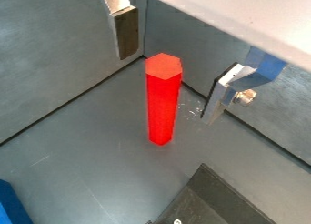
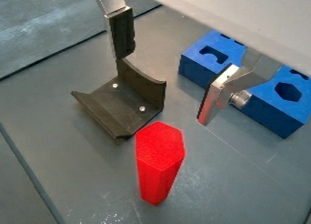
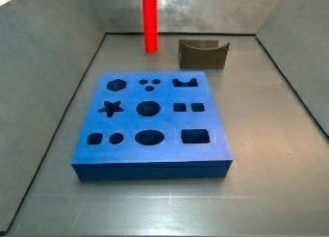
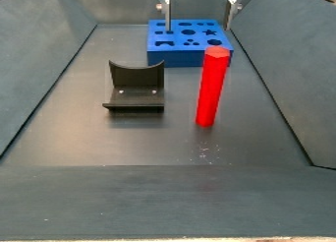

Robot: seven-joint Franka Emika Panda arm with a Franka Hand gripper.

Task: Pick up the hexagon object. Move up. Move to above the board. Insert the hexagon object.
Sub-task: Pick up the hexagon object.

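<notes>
The hexagon object [image 1: 163, 100] is a bright red rod standing upright on the grey floor; it also shows in the other wrist view [image 2: 159, 159] and in both side views [image 3: 149, 22] [image 4: 211, 86]. My gripper [image 1: 174, 62] [image 2: 170, 66] is open and empty above the rod, its fingers [image 1: 125, 32] well apart and touching nothing. In a side view only its fingertips [image 4: 164, 5] show at the top edge. The blue board [image 3: 152, 120] [image 4: 191, 39] with its cut-out holes lies flat on the floor, apart from the rod.
The dark fixture [image 3: 202, 54] [image 4: 134, 87] [image 2: 122, 100] stands on the floor beside the rod. Grey sloping tray walls [image 3: 71, 77] enclose the floor. Parts of the board [image 2: 213, 56] show beyond the fingers.
</notes>
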